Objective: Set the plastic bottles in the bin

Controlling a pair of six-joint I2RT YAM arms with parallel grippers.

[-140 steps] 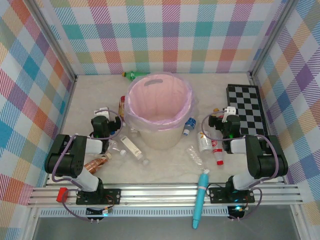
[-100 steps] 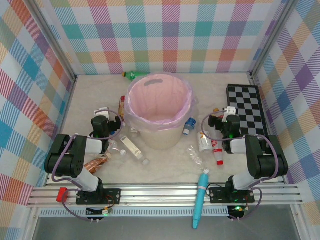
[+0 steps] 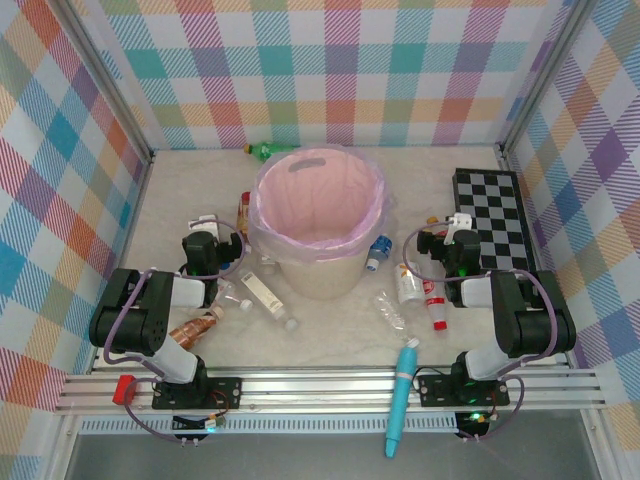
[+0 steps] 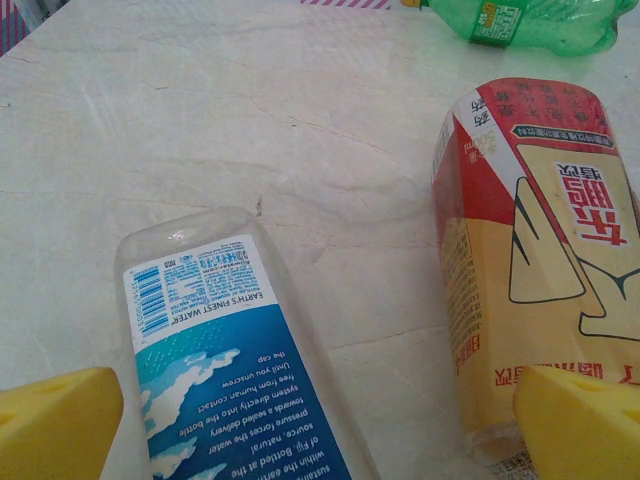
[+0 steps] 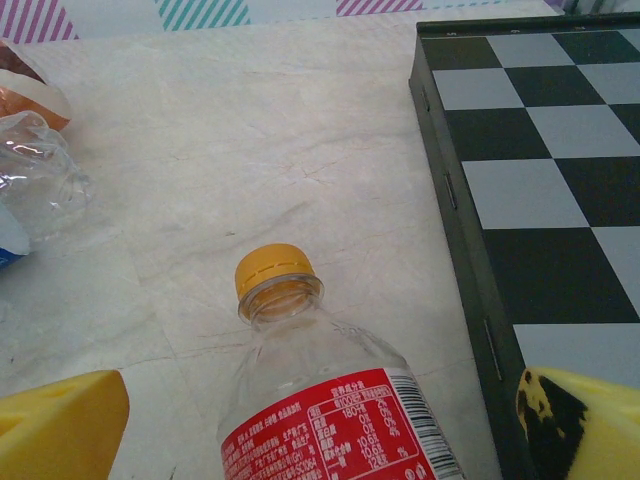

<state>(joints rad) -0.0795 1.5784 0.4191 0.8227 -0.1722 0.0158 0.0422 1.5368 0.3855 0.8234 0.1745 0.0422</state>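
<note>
No change: arms unmoved, both jaws released, wide, empty. Bottles [image 3: 263,294] lie on counter [image 3: 175,205] around bin [image 3: 322,278], none seen inside. Right jaws straddle red-label bottle [image 5: 325,415]; picking not begun

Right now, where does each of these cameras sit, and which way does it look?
Top view: above and behind the robot, looking down at the table; left arm, right arm, bin and checkered board show.
Left wrist: on the left arm, looking low across the table at a blue-labelled bottle and a red-and-yellow-labelled bottle; its yellow fingertips show.
Right wrist: on the right arm, facing a yellow-capped bottle beside the board; yellow fingertips show.
Shared: top and right wrist see the board.
</note>
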